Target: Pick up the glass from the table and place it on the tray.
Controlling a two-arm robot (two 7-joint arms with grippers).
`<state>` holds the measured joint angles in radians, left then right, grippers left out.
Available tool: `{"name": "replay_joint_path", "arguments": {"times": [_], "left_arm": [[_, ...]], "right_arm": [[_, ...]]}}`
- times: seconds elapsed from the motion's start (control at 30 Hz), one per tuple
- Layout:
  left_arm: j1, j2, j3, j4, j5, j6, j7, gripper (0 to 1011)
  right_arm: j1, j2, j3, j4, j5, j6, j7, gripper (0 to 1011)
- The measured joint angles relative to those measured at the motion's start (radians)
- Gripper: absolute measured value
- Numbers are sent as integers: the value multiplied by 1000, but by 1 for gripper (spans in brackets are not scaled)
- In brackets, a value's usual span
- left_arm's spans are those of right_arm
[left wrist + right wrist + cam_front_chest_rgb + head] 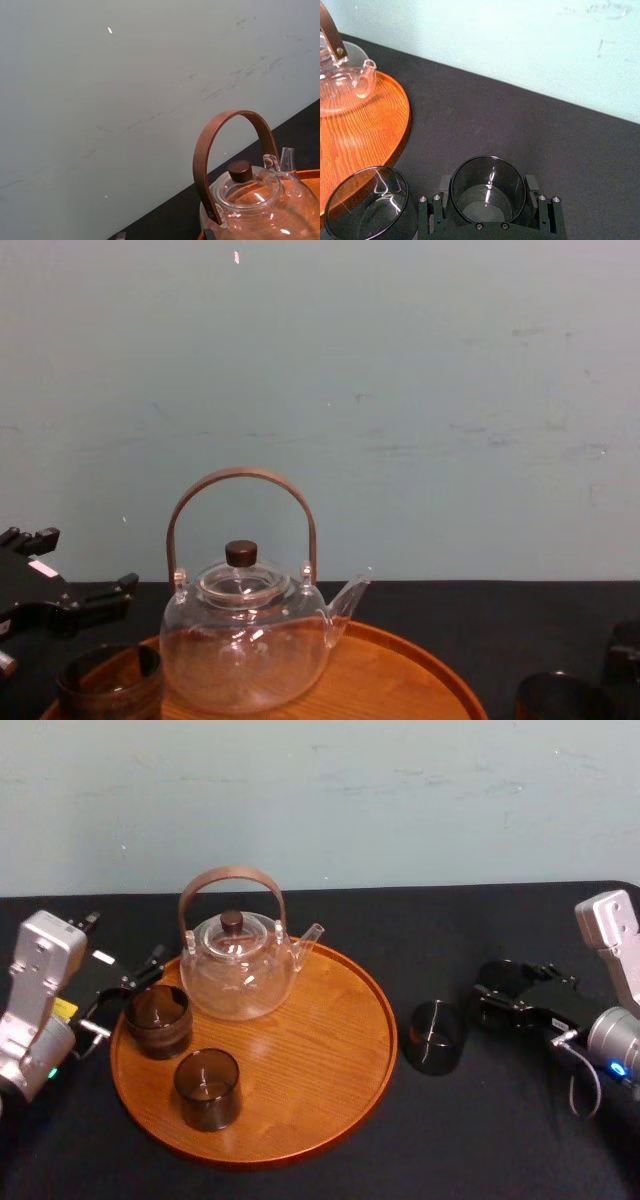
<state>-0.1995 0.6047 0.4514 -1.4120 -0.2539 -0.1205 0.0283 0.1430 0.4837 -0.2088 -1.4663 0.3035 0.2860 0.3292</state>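
Glass (489, 200) snug inside right tool (488, 183), on table (530, 130)

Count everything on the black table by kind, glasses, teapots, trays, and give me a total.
Dark glasses: 4
Glass teapot: 1
Wooden tray: 1
Total: 6

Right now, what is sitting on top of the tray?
On the tray stand a glass teapot, a dark glass at the left rim and a second dark glass in front. The wood beneath their bases is covered.
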Motion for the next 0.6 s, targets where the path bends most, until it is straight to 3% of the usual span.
{"name": "replay_joint_path", "arguments": {"times": [0.6], "left_arm": [[0, 0, 0, 0, 0, 0, 0, 1001]], "right_arm": [[-97, 52, 78, -137, 19, -59, 5, 903]]}}
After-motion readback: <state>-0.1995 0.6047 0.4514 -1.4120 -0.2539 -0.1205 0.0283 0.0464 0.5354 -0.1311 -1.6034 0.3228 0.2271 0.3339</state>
